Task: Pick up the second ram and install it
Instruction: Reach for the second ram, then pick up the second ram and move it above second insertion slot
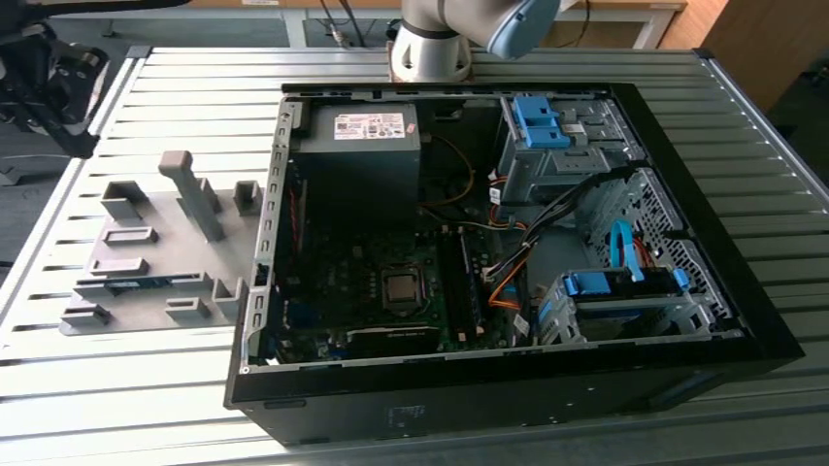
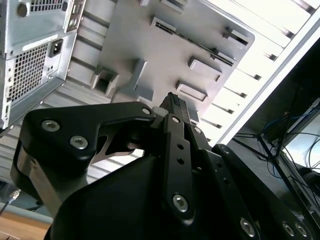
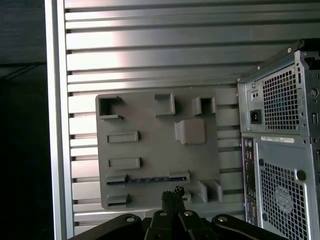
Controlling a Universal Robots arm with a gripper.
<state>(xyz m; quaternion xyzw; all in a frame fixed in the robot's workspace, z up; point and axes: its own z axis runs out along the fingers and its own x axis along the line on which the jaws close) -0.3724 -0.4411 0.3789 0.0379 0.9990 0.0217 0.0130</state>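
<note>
Gripper (image 3: 172, 192): jaws sitting together, holding nothing, hovering over the holder tray (image 3: 150, 150). Second ram (image 3: 147, 179): lying untouched in the tray's slot, pickup and installation both pending. Computer case (image 1: 518, 388): lying open beside the tray.

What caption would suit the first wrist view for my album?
Past the shut claw, a blue ram stick lies in the grey holder plate beside the computer case.

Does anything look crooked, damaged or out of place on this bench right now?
Nothing stands out. The second ram lies straight in its holder on the grey tray, and the open computer case sits flat on the slatted table, cables inside.
</note>
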